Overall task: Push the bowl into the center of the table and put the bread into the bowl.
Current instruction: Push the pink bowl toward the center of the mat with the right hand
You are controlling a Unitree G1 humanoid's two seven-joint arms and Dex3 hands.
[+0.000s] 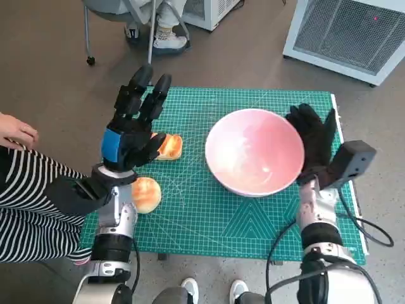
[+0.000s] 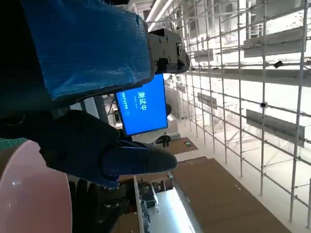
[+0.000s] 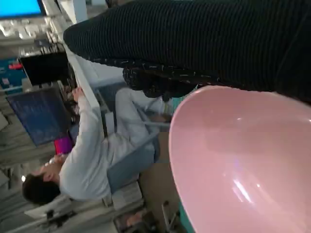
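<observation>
Head view: left hand (image 1: 135, 130) spread above bread (image 1: 168, 147); right hand (image 1: 313, 136), fingers apart, against bowl (image 1: 254, 152).

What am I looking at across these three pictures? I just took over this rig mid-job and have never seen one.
It is a humanoid robot at a small table. The head view looks steeply down: its left hand, black with blue tape, is raised with fingers spread and holds nothing; its right hand, in a black glove, rests against the far right side of the pink bowl. On the green cutting mat lie two pieces of bread: one beside the left hand, another nearer the robot. The bowl holds nothing.

The other two pictures come from cameras behind each wrist, turned sideways. The left wrist view shows the taped hand and the bowl's rim; the right wrist view shows the glove above the bowl, with a seated person behind.
</observation>
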